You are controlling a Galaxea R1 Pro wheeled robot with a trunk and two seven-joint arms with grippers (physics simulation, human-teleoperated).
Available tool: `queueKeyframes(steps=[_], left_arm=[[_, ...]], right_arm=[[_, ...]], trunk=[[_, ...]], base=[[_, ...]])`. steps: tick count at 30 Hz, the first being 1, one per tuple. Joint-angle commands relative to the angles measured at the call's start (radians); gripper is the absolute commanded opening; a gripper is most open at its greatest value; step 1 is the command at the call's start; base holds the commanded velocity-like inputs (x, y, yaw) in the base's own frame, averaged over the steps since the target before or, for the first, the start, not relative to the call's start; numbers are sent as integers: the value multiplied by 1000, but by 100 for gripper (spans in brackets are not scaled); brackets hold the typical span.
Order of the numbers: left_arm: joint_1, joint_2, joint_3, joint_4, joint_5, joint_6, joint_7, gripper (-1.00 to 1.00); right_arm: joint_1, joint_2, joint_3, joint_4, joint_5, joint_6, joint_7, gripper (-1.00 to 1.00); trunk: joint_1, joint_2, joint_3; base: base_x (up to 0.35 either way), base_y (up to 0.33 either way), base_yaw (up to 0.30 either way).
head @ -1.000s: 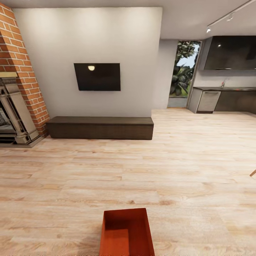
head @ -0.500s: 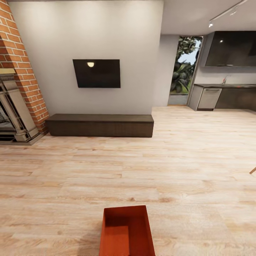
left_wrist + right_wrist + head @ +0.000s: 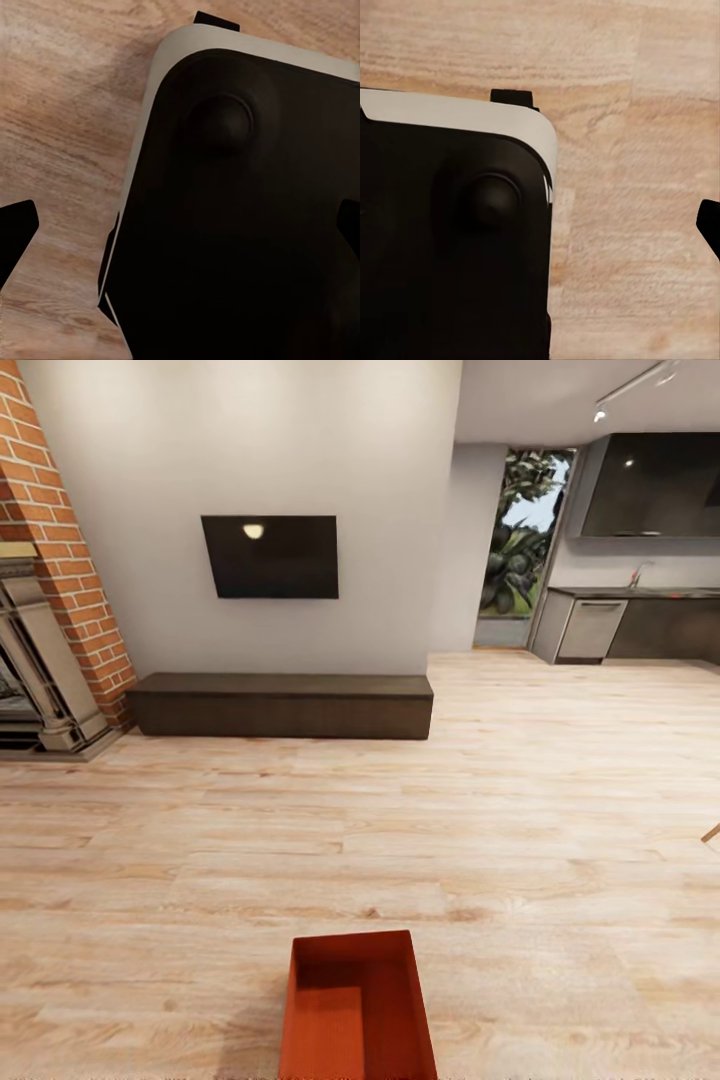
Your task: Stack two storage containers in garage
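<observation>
One orange-red storage container (image 3: 358,1010) stands open-topped on the living room's light wood-plank floor (image 3: 420,840), at the near edge of the head view, which cuts off its near end. It is empty inside. My left gripper (image 3: 180,240) hangs open over my dark base (image 3: 247,210), its black fingertips (image 3: 15,240) far apart with nothing between them. In the right wrist view, one fingertip (image 3: 711,225) of my right gripper (image 3: 540,232) shows at the far side. The other is lost against the base (image 3: 450,247).
A long low dark bench (image 3: 280,705) runs along the white wall under a wall TV (image 3: 270,556). The brick fireplace (image 3: 45,660) stands at the left. At the right the floor runs on to a doorway (image 3: 515,550) and kitchen counters (image 3: 640,630). A wooden leg tip (image 3: 711,834) pokes in at the right edge.
The whole head view has shifted as the camera moved. Wall, bench and container all sit a little higher in the picture. Nothing was gripped or let go.
</observation>
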Motion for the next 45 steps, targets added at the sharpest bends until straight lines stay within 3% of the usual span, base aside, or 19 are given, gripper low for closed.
queueKeyframes(steps=[1,30,37,45], left_arm=[[0,0,0,-3,5,6,3,100],[0,-1,3,-2,12,7,2,100],[0,-33,7,-1,17,8,-5,100],[0,-37,7,10,20,8,-5,100]], right_arm=[[-1,0,9,3,-10,-6,0,100],[-1,-5,10,3,-10,-4,-11,100],[-1,-5,9,3,-16,-5,-5,100],[-1,-2,9,3,-18,-3,-3,100]], trunk=[[0,0,-3],[0,0,-48],[0,0,-60],[0,0,-70]], base=[[0,0,0],[0,0,0],[0,0,0],[0,0,9]])
